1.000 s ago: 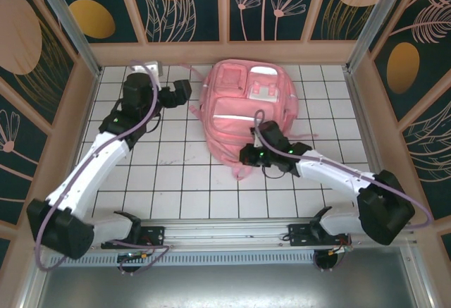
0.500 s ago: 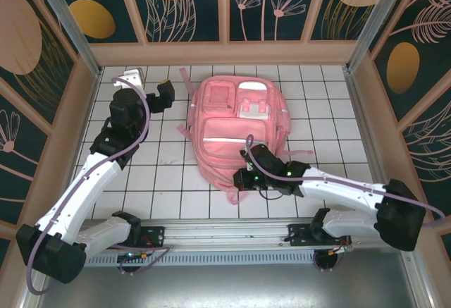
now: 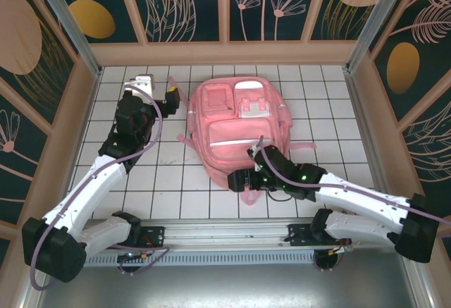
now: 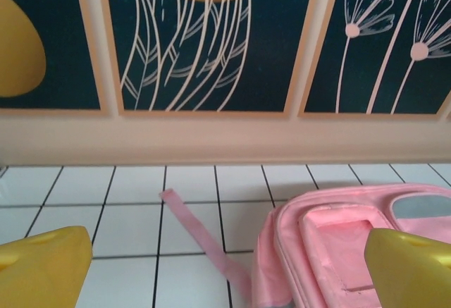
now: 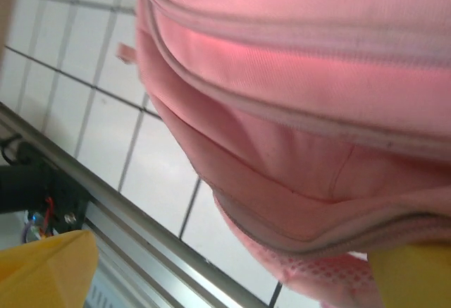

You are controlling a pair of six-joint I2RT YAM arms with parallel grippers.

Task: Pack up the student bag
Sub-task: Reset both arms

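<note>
The student bag [image 3: 239, 125], a large pink backpack with silvery strips, lies flat in the middle of the white tiled table, front pockets up. My right gripper [image 3: 236, 180] is at its near bottom edge. In the right wrist view its yellow fingers [image 5: 46, 269] stand wide apart and open, with the bag's [image 5: 282, 111] lower seam just ahead of them and nothing gripped. My left gripper [image 3: 171, 96] hovers open beside the bag's far left corner. In the left wrist view the gripper [image 4: 225, 280] faces that corner of the bag [image 4: 345, 244] and a loose pink strap [image 4: 204, 237].
A metal rail [image 3: 225, 230] runs along the table's near edge, close under the right gripper. Patterned wall panels [image 3: 225, 5] and wooden ledges close in the far and side edges. Bare tiles [image 3: 155, 174] lie left of the bag and to its right [image 3: 331, 118].
The right gripper pulled the bag's bottom edge toward the near rail, then opened and let it go. The left gripper shifted slightly near the bag's far left corner.
</note>
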